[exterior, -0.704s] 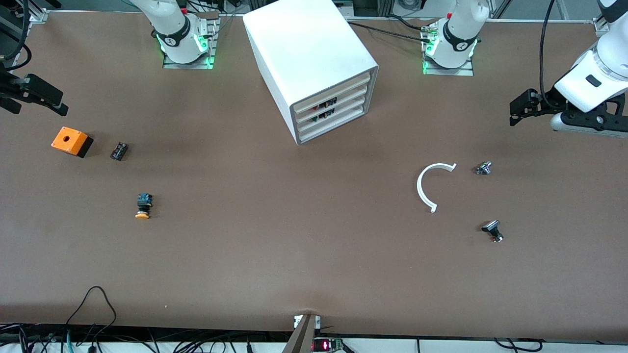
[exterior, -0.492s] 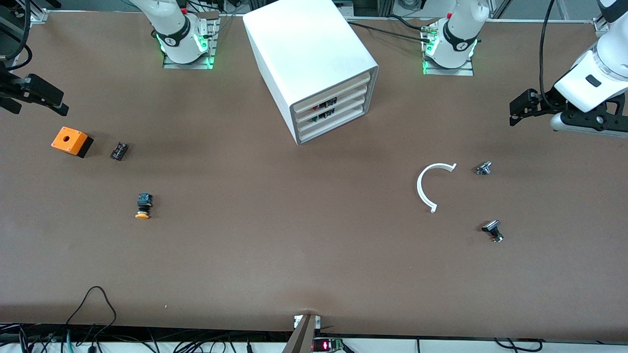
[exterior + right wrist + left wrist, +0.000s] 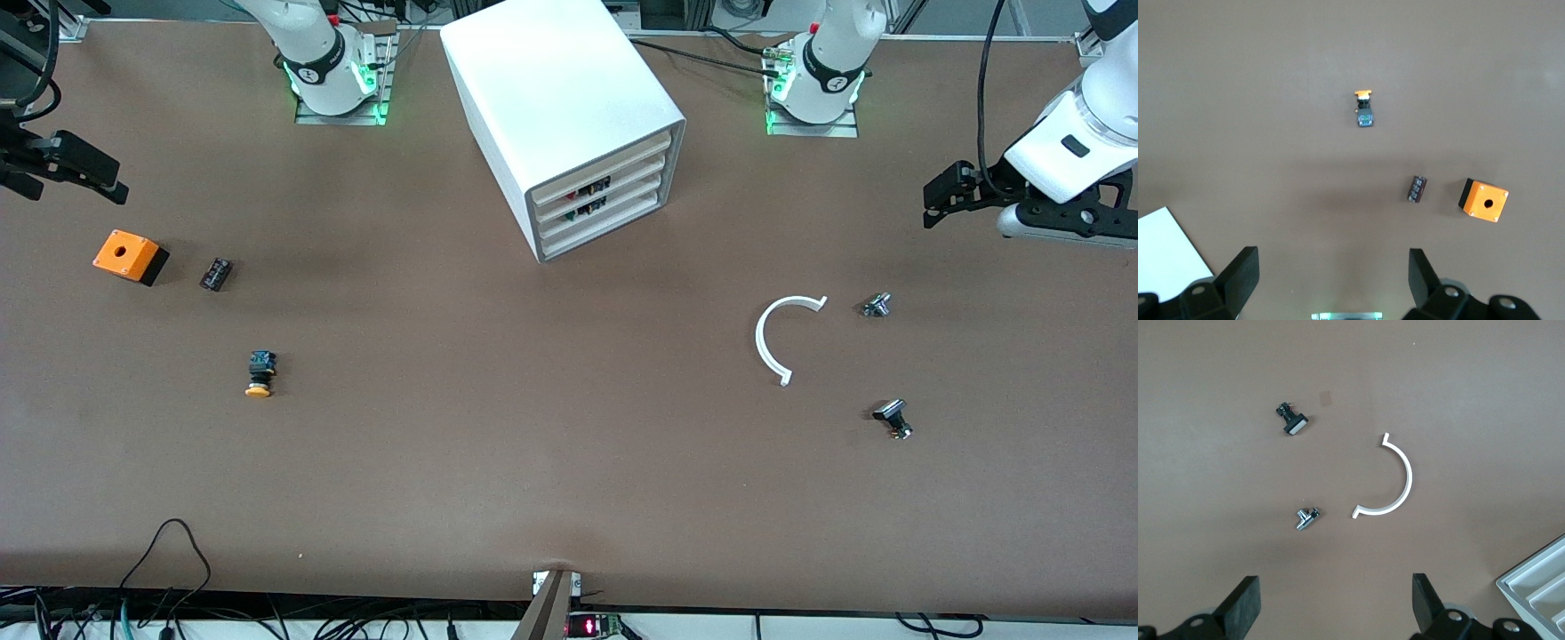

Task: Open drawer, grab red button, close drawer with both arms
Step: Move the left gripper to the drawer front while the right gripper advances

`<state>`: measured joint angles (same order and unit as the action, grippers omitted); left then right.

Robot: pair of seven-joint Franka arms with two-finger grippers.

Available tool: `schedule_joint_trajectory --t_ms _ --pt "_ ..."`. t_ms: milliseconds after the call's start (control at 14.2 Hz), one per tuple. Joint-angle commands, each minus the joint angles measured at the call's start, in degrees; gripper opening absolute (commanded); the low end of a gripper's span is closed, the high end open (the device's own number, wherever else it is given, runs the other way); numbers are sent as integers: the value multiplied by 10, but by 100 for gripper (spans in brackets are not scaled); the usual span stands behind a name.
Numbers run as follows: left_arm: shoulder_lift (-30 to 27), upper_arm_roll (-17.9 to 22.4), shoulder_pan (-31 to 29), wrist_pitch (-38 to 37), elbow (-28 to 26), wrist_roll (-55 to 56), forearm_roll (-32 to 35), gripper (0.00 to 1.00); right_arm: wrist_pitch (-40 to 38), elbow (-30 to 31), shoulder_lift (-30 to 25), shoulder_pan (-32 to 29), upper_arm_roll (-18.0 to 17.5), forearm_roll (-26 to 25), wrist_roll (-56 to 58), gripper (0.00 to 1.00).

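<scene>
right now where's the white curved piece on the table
In the front view the white curved piece lies flat toward the left arm's end of the table, nearer the camera than the cabinet, beside the small metal part, with the black-capped part nearer still.

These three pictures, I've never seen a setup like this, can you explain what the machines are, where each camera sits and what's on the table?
Two white robot arms stand at a brown table. The wide picture looks down from across it; the other two come from cameras on each arm's wrist. The left gripper hangs open over its end of the table, above a white curved strip and two small metal parts. The right gripper hangs open over the other end, above an orange box and an orange-capped button. Between the arms' bases sits a white cabinet with its drawers shut. Nothing is held.
</scene>
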<state>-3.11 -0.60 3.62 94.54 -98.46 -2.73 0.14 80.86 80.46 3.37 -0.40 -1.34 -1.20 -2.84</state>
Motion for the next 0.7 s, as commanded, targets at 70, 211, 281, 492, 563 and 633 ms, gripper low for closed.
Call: schedule_joint_trajectory --t_ms 70,211,281,492,563,633 --pt "7 0 -1 -33 13 -16 -15 100 -2 -1 45 -7 -9 5 1 99" --pt "20 0 -2 -61 13 -18 -43 100 3 -1 73 -6 -9 16 19 99" --pt "22 0 -4 -85 13 -22 -66 100 7 0 86 -3 -9 16 17 99" --pt "41 0 1 -144 12 -57 -104 100 40 3 116 8 -9 16 7 99" --pt "48 0 1 -159 11 -72 -129 100 50 3 126 9 -9 16 6 99" --pt "63 0 -1 -168 9 -91 -164 100 60 3 135 15 -8 16 -2 99"
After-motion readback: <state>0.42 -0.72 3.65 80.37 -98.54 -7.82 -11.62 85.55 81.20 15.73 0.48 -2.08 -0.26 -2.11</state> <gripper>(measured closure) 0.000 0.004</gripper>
